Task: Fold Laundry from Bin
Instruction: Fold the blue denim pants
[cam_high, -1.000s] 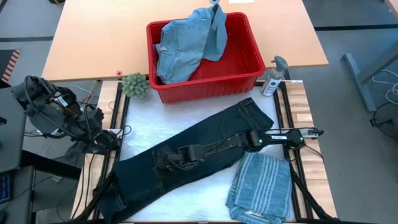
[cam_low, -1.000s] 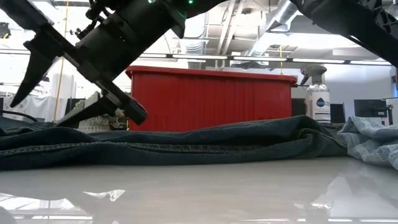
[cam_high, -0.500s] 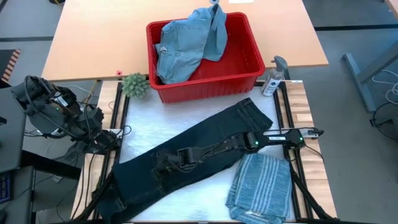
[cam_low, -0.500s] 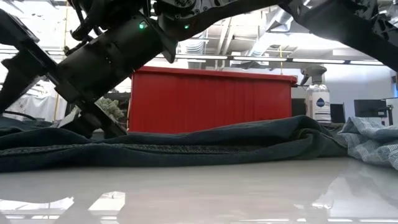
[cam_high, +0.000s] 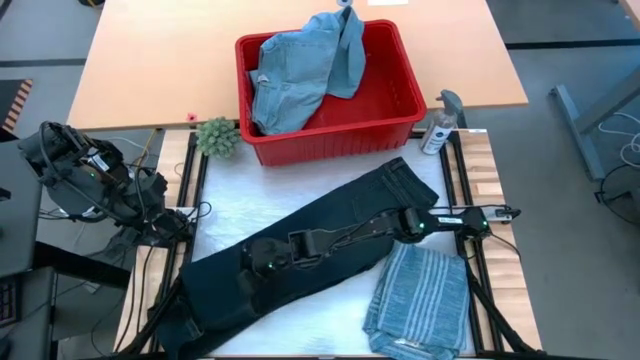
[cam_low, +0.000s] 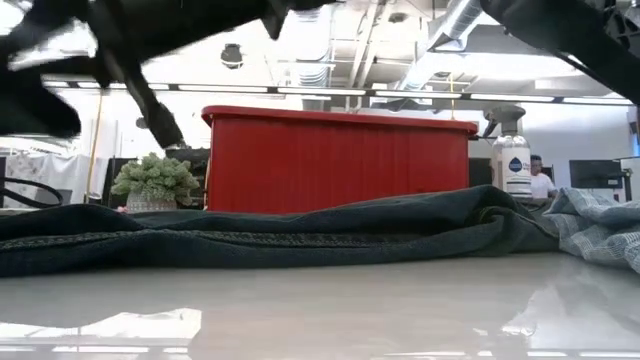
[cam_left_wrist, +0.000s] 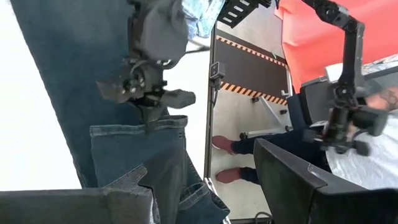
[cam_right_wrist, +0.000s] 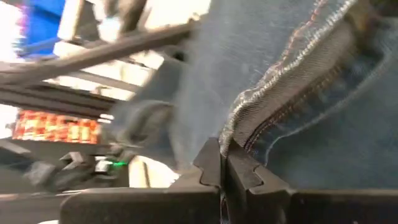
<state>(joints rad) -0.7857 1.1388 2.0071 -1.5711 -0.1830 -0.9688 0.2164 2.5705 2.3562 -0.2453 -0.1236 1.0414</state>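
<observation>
On the white worktop (cam_high: 225, 225) the dark navy trousers (cam_high: 340, 215) lie spread out diagonally, waistband end near the red bin (cam_high: 400, 95), legs running off toward the near left corner. Right gripper (cam_high: 250, 262) is in the air above the trouser leg in the high view; the right wrist view shows its fingers (cam_right_wrist: 239, 168) closed together, empty, above a stitched seam of the dark denim. The right arm stretches across the trousers from the worktop's right edge.

Just beside the trousers, toward the near right corner, sits the folded blue-grey striped shirt (cam_high: 420, 300), its edge touching the trouser fabric. The bin stands at the far edge of the white surface and holds light blue denim pieces (cam_high: 300, 65), one draped up over the far rim.

Left gripper (cam_high: 160, 222) waits off the left edge of the worktop, well apart from the laundry; its fingers are part open.

A small green plant (cam_high: 217, 136) stands beside the bin's left corner, a spray bottle (cam_high: 440, 125) beside its right corner.
</observation>
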